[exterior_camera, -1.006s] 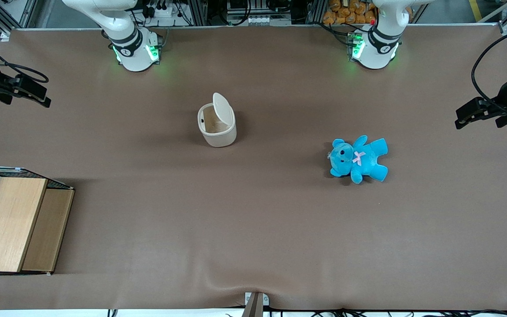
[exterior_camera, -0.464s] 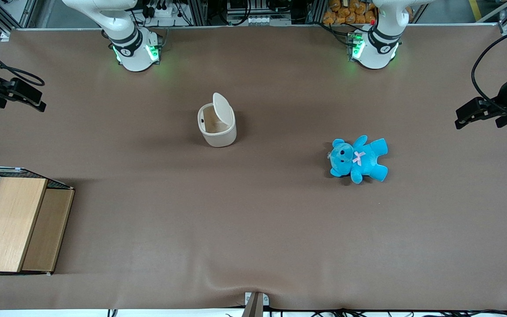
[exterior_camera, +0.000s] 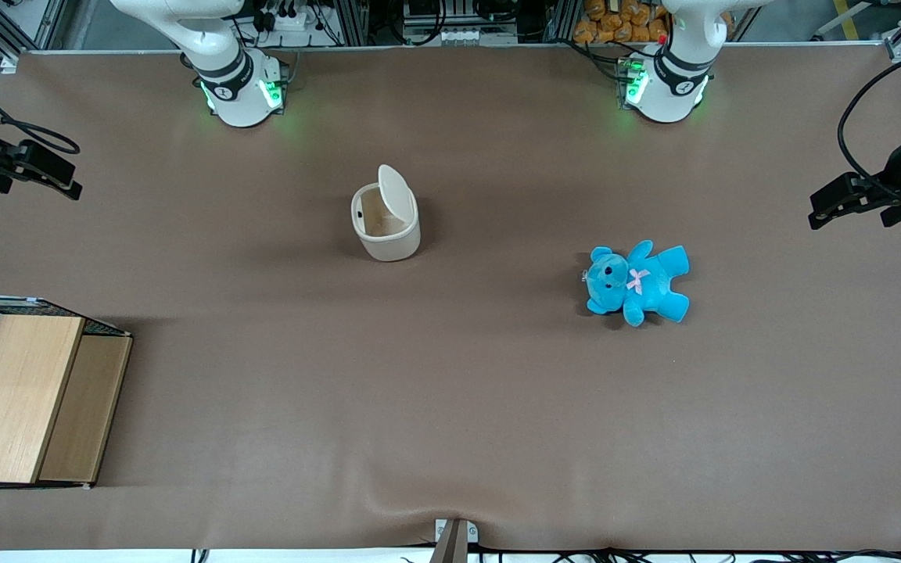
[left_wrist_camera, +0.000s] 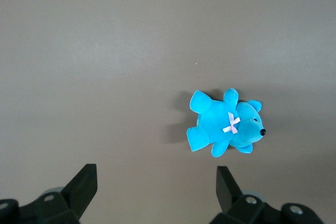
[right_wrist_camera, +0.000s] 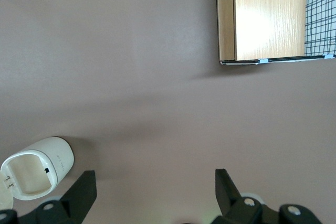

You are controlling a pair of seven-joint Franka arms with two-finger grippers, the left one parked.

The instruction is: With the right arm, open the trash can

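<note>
A small cream-white plastic trash can (exterior_camera: 385, 224) stands upright near the middle of the brown cloth-covered table (exterior_camera: 450, 407), its flip lid (exterior_camera: 393, 188) raised on end and its tan inside showing. The white right arm's black tool (exterior_camera: 24, 166) hangs high above the working arm's end of the table, well apart from the can, with its two fingers (right_wrist_camera: 81, 191) spread wide and holding nothing. A bright blue plush teddy bear (exterior_camera: 637, 282) lies toward the parked arm's end, and a light wooden box with wire mesh (exterior_camera: 24, 395) sits at the working arm's end, nearer the front camera than the can.
</note>
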